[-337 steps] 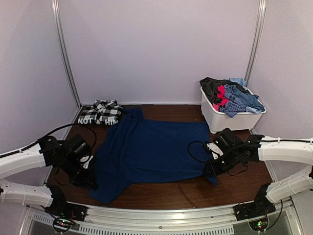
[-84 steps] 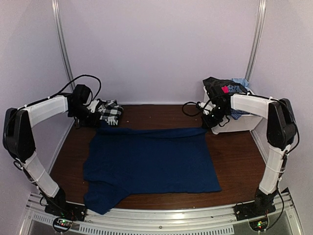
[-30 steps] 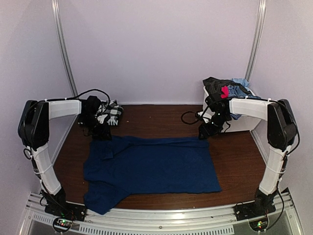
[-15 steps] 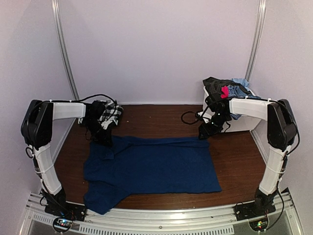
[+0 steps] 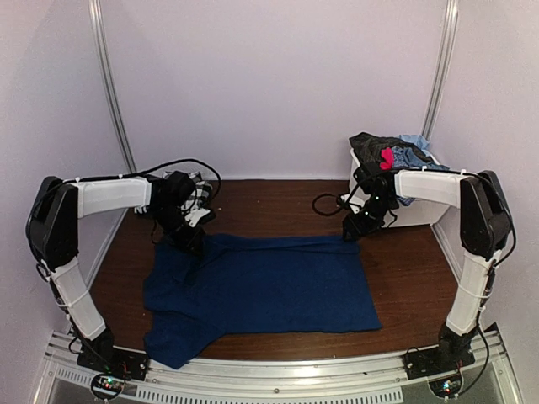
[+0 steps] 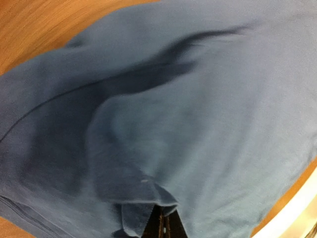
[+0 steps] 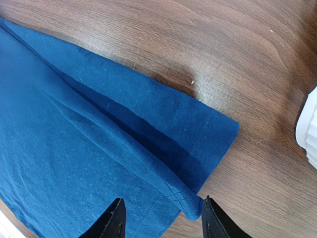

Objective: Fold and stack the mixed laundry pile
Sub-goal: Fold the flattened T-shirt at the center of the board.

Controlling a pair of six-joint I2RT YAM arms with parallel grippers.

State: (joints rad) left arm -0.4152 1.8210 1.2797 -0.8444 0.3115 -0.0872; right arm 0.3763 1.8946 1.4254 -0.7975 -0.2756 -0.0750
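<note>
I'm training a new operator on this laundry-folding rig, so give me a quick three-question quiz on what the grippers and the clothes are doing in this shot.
1. True or false: the left gripper is shut on the navy blue garment.
2. The right gripper is: A) shut and empty; B) open, astride the garment's back right corner; C) shut on the garment's hem.
3. Where does the unfolded pile sit?

Key: 1 true. 2 B. 3 in the white bin.
</note>
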